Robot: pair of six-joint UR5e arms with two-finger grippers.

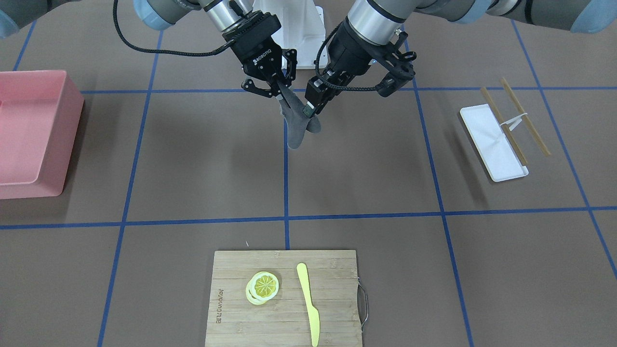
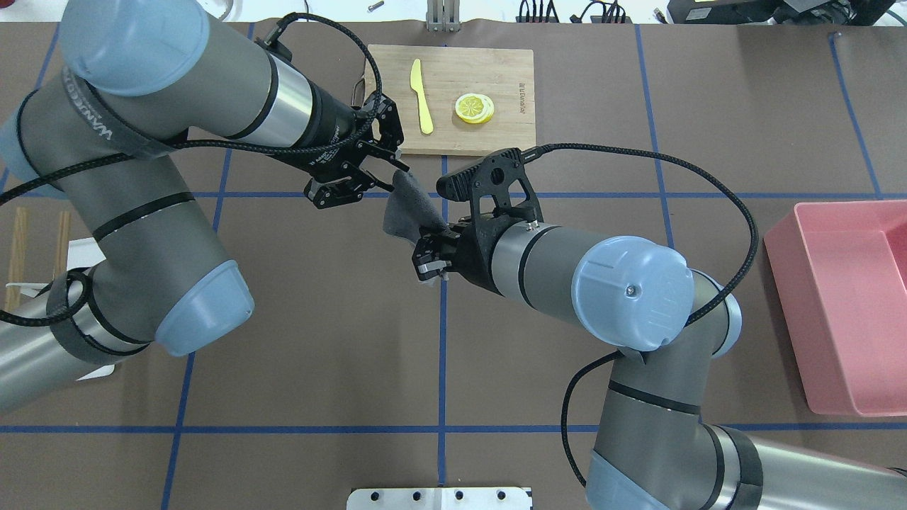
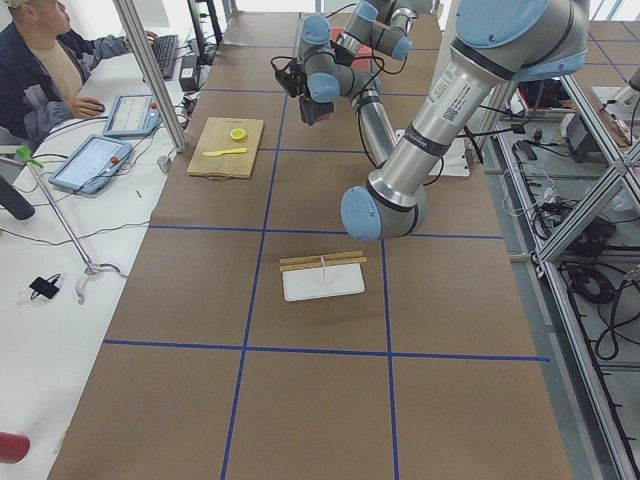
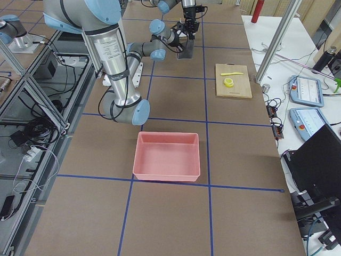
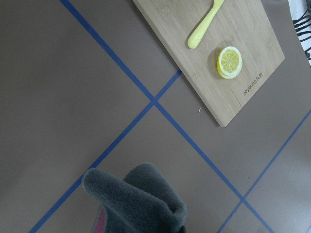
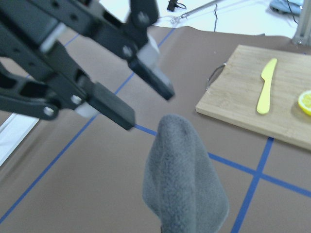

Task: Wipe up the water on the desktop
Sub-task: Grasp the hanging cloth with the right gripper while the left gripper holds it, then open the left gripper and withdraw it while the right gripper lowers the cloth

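A dark grey cloth point(image 1: 298, 130) hangs above the brown, blue-taped desktop point(image 1: 207, 159) near its middle. My right gripper point(image 1: 281, 96) is shut on one end of it, also in the overhead view point(image 2: 425, 258). My left gripper point(image 1: 311, 107) is open, its fingertips close by the cloth's other end point(image 2: 407, 209). The right wrist view shows the left gripper point(image 6: 148, 107) with its jaws apart just beyond the cloth's top point(image 6: 184, 179). The left wrist view shows the cloth point(image 5: 136, 199) at its bottom edge. I see no water on the desktop.
A bamboo cutting board point(image 1: 332, 270) with lemon slices point(image 1: 262, 286) and a yellow knife point(image 1: 308, 303) lies at the operators' edge. A pink bin point(image 1: 33, 130) is on my right, and a white tray point(image 1: 494, 144) with chopsticks point(image 1: 516, 118) on my left.
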